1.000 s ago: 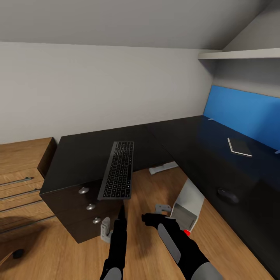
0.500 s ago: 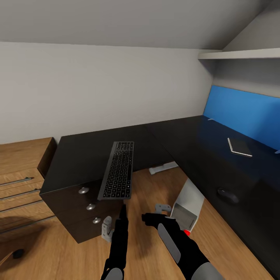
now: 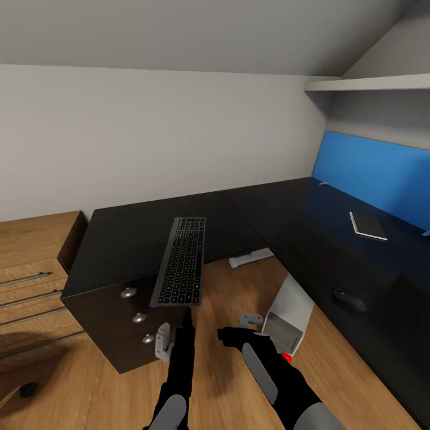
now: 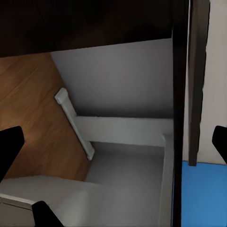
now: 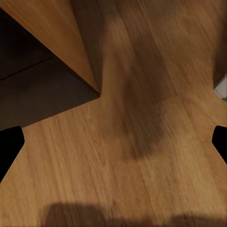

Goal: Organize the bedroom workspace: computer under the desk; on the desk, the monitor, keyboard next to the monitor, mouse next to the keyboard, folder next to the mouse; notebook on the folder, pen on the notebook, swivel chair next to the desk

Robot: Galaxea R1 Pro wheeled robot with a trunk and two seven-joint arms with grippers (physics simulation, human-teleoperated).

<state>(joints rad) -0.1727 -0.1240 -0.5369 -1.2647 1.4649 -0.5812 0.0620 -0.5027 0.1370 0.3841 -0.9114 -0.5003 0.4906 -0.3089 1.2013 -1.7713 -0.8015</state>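
- Far left: a wooden dresser [image 3: 36,251] with metal bar handles stands against the grey wall, just beside the desk's end.
- Desk [image 3: 137,230]: black L-shaped top, one wing along the far wall, the other running down the right side in front of a blue panel [image 3: 376,173]. A black drawer unit [image 3: 128,319] with three round knobs sits under the left end.
- Keyboard [image 3: 181,260]: lies lengthwise on the left wing, its near end overhanging the front edge above the drawer unit.
- Left gripper [image 3: 162,345]: low, just in front of the drawer unit, below the keyboard's near end, apart from it. The left wrist view shows dark fingertips [image 4: 10,146] at both picture edges, so the jaws are spread with nothing between them; beyond them are white desk legs and wood floor.
- Right gripper [image 3: 251,321]: well above the floor, between the drawer unit and the computer. The right wrist view shows fingertips [image 5: 9,144] at both edges, jaws spread, nothing held, over bare wood floor [image 5: 142,142].
- Computer [image 3: 288,319]: white tower tilted at the right wing's front edge, red dot low on its near face.
- Mouse [image 3: 350,300]: on the right wing, near its front edge.
- Notebook [image 3: 368,226]: flat on the right wing, farther back, near the blue panel, well apart from the mouse.
- Upper right: a white shelf [image 3: 367,83] on the wall.
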